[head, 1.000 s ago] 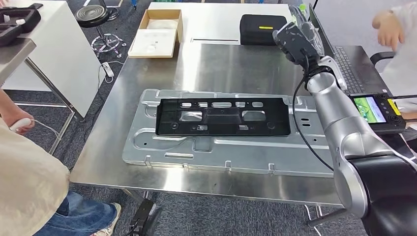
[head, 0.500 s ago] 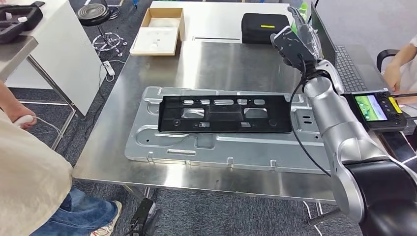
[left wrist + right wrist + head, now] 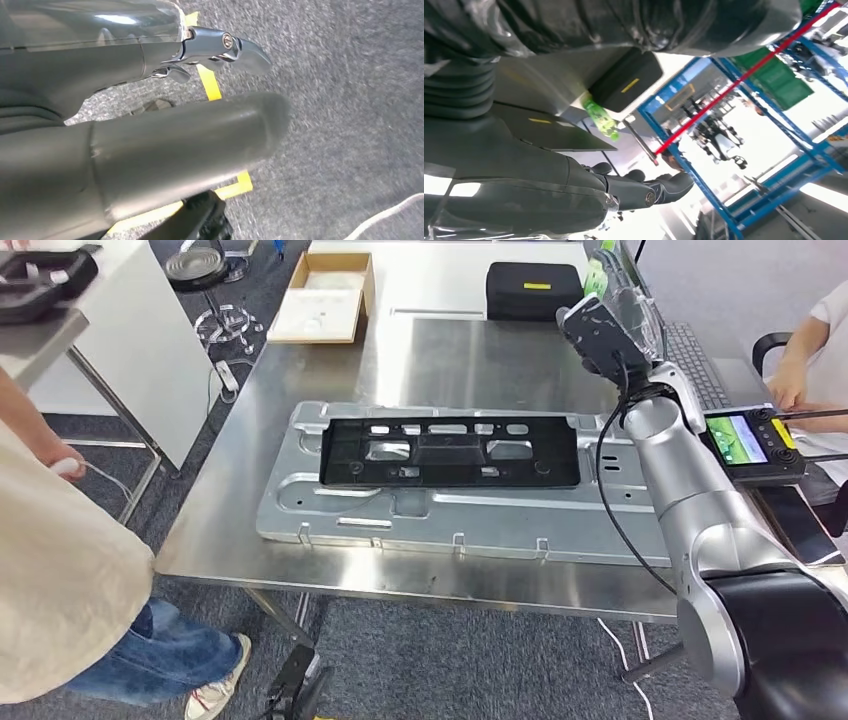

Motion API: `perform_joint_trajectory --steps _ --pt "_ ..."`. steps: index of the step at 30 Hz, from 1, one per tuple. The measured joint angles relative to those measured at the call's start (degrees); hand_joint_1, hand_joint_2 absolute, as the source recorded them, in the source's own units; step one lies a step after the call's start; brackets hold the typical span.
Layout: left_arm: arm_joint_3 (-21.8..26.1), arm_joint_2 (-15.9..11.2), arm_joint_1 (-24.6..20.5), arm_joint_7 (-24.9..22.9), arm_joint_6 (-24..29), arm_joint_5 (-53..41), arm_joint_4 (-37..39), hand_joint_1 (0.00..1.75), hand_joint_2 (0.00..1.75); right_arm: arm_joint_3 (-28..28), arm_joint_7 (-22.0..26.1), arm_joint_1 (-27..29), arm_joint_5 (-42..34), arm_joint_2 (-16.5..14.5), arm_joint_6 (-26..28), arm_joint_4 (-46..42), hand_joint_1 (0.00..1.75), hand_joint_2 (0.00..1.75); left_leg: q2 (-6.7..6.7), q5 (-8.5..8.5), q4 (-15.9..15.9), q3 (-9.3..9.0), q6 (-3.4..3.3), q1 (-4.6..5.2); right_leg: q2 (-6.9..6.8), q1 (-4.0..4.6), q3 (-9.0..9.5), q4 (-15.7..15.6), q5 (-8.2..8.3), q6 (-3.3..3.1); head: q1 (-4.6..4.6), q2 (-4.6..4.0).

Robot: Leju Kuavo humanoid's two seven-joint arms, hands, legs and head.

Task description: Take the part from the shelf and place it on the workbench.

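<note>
The black plastic part point(image 3: 450, 452) lies flat on a silver stamped metal plate point(image 3: 400, 525) on the steel workbench point(image 3: 470, 360). My right hand point(image 3: 610, 325), wrapped in clear film, is raised above the bench's far right side, beyond the part's right end and off it. Its fingers are apart and hold nothing, as the right wrist view also shows of the right hand point(image 3: 574, 190). My left hand point(image 3: 150, 140) hangs over grey carpet with yellow tape, thumb and fingers straight, empty.
A black case point(image 3: 533, 290) and a cardboard box point(image 3: 325, 300) sit at the bench's far end. A laptop point(image 3: 690, 360) and a screen controller point(image 3: 750, 440) lie at right beside a person point(image 3: 810, 370). Another person point(image 3: 60, 570) stands at left.
The camera has shifted slightly. My right hand drifted a little right above the bench's far side. The person at right lowered a hand toward the controller.
</note>
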State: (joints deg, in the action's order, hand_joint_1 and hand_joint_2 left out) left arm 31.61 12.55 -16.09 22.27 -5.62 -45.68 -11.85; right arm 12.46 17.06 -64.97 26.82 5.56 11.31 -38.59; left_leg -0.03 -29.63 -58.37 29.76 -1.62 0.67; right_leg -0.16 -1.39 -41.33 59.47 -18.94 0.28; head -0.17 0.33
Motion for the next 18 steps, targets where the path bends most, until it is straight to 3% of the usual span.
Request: perform_joint_trajectory --steps 2,3,4,5,7,8,9,10,11,13,14,16,18 --pt "0.0 0.0 0.0 0.0 0.1 0.0 0.0 0.0 0.0 -0.1 0.0 0.1 0.0 0.1 0.0 0.0 0.0 0.0 0.1 1.58 0.7 0.44 -0.52 0.06 -0.03 -0.17 0.01 -0.8 0.94 0.75 -0.07 0.0" --pt "0.0 0.1 -0.1 0.0 0.1 0.0 0.0 0.0 0.0 -0.1 0.0 0.1 -0.1 0.1 0.0 -0.1 0.0 0.0 0.23 2.57 1.2 0.72 -0.85 -0.07 0.02 -0.1 -0.24 -0.6 0.27 0.97 -0.05 0.0" --pt "0.0 0.1 -0.1 0.0 0.1 0.0 0.0 0.0 0.0 -0.2 0.0 0.1 -0.1 0.2 0.0 -0.1 0.0 0.0 0.36 3.67 1.8 1.17 -1.22 -0.24 0.08 -0.06 -0.72 0.5 -1.58 1.11 -0.03 0.0" --pt "0.0 0.1 -0.2 0.0 0.1 0.0 0.0 0.0 0.0 -0.3 0.0 0.1 -0.1 0.3 0.0 -0.1 0.0 0.0 0.49 4.69 2.2 1.79 -1.46 -0.39 0.12 -0.02 -1.42 2.9 -4.52 1.19 0.01 0.0" --pt "0.0 0.1 -0.2 0.0 0.1 0.0 0.0 0.0 0.0 -0.4 0.0 0.1 -0.1 0.5 0.0 -0.1 0.0 0.0 0.53 6.19 2.2 3.67 -1.68 -0.34 0.16 0.0 -2.88 10.1 -10.28 1.42 0.06 0.0" --pt "0.0 0.1 -0.2 0.0 0.1 0.0 0.0 0.0 0.0 -0.4 0.0 0.3 -0.1 0.6 0.0 -0.1 0.0 0.0 0.55 6.86 2.1 4.69 -1.59 -0.33 0.16 0.0 -3.14 13.3 -11.45 1.58 0.08 0.0" --pt "0.0 0.1 -0.1 0.0 0.1 0.0 0.0 0.0 0.0 -0.4 0.0 0.4 -0.1 0.6 0.0 -0.1 0.0 0.0 0.58 7.5 1.9 5.71 -1.5 -0.34 0.15 -0.03 -2.75 15.1 -11.26 1.7 0.07 0.0" --pt "0.0 0.1 -0.1 0.0 0.1 0.0 0.0 0.0 0.0 -0.4 0.0 0.5 -0.1 0.6 0.0 -0.1 0.0 0.0 0.61 8.08 1.6 6.72 -1.37 -0.37 0.13 -0.07 -1.46 14.9 -10.12 1.78 0.08 0.0" --pt "0.0 0.1 -0.1 0.0 0.1 0.0 0.0 0.0 0.0 -0.4 0.0 0.5 -0.1 0.6 0.0 -0.2 0.0 0.0 0.62 8.57 1.2 7.7 -1.2 -0.42 0.12 -0.13 0.84 12.9 -8.83 1.83 0.07 0.0" --pt "0.0 0.2 -0.2 0.0 0.1 0.0 0.0 0.0 0.0 -0.4 0.0 0.4 -0.1 0.6 0.0 -0.5 0.0 0.0 0.6 9.28 0.2 9.39 -0.69 -0.37 0.2 -0.08 6.58 5.6 -9.02 1.67 0.01 0.0" --pt "0.0 0.2 -0.2 0.1 0.1 0.0 0.0 0.0 0.0 -0.4 0.0 0.4 -0.1 0.6 0.0 -0.6 0.0 0.0 0.57 9.62 -0.2 9.92 -0.38 -0.3 0.27 0.02 8.51 2.7 -9.76 1.45 0.0 0.0" --pt "0.0 0.2 -0.2 0.2 0.1 0.0 0.0 0.0 0.0 -0.4 0.0 0.5 -0.2 0.5 0.1 -0.8 0.0 0.0 0.49 10.48 -0.4 10.42 0.24 -0.19 0.38 0.32 9.4 0.7 -10.42 0.74 -0.04 0.0" --pt "0.0 0.1 0.0 0.2 0.2 0.0 0.0 0.0 0.0 -0.4 0.0 0.6 -0.3 0.5 0.1 -0.8 0.0 0.0 0.34 10.33 -0.7 10.96 0.93 -0.32 0.17 0.17 8.65 0.6 -9.36 -0.15 -0.03 0.0"
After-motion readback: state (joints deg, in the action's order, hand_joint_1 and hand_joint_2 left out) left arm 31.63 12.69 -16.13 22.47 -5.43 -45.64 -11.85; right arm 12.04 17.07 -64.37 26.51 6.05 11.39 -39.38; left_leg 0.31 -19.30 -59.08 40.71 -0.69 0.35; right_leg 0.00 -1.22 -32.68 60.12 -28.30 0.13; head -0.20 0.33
